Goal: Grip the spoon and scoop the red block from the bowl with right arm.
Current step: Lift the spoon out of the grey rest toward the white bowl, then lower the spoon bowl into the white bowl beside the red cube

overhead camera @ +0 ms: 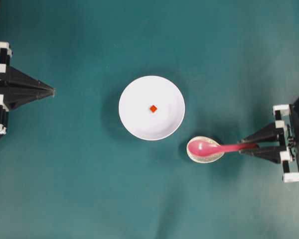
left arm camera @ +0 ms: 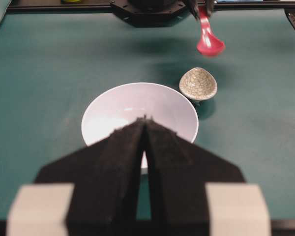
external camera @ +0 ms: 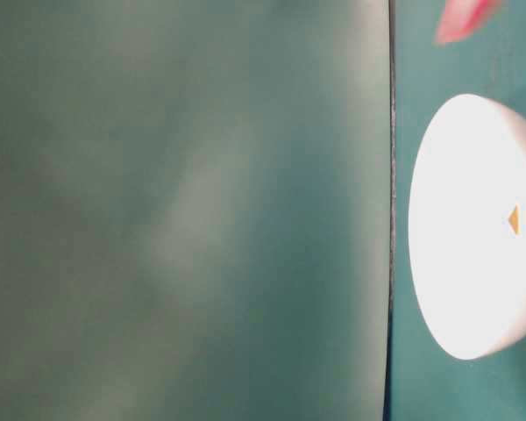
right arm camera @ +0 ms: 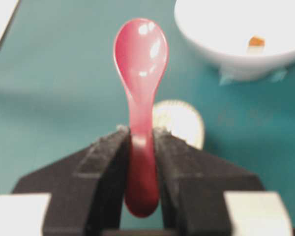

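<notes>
Item count: 1 spoon [overhead camera: 209, 147], 1 red block [overhead camera: 153, 108], 1 bowl [overhead camera: 134, 122], 1 small speckled dish [overhead camera: 205, 157], 2 grippers.

Landmark = bowl; all positions ref. the overhead view. The bowl sat approx. mid-table. The red block lay inside it, near ctr, touching no other item.

The right gripper [overhead camera: 255, 147] was well to the right of the bowl and slightly lower in frame. Its fingers pinched the spoon handle from both sides; the handle end stuck out behind the pads in the right wrist view. The spoon was held clear of the surface, scoop pointing toward the bowl. The scoop sat above the speckled dish and was not in contact w/ it: the left wrist view showed the dish bare, w/ the spoon raised beyond it.

The speckled dish stood just beside the bowl's lower-right rim, a narrow gap between them. It lay between the bowl and the right gripper.

The left gripper [overhead camera: 52, 91] was well to the left of the bowl, fingers pressed together tip to tip, holding nothing.

Surface: plain teal-green mat, shadows under the bowl and spoon. The table-level view showed a blurred green panel, a dark vertical seam, then the bowl. A black frame edged the table's far side in the left wrist view.
</notes>
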Motion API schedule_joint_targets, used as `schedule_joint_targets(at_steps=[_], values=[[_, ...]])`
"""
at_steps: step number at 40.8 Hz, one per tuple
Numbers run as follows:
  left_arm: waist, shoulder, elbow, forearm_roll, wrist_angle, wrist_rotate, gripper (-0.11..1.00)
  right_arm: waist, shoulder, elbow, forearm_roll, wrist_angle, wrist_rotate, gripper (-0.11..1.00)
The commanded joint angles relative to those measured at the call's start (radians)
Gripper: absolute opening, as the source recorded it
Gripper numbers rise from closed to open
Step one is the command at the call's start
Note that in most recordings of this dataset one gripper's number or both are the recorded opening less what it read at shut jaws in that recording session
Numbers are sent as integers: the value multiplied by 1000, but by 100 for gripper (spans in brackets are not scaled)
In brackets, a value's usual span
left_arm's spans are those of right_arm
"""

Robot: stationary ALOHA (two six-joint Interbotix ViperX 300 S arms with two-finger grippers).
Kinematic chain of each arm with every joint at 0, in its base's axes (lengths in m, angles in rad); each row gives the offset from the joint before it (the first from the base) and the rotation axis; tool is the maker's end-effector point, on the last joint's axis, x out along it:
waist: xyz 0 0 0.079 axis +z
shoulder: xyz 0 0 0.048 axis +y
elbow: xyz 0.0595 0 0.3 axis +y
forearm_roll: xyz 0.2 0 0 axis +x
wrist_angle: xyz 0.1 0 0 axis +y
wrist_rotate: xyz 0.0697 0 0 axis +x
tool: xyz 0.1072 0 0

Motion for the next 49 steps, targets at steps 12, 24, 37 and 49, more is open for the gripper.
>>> schedule_joint_targets(at_steps=[12,24,37,49], values=[[2,8,-12,3,0,-6,0,-278,-196,-98,0,293,-195,25],[3,8,-12,3,35,-17,0,-618,-256,-291,-8,765,-341,25],[2,8,-12,3,37,-18,0,-833,-186,-545,-114,1183,-354,25],[3,2,-15,2,37,-20,0,-857,-23,-732,-150,1336,-347,25]])
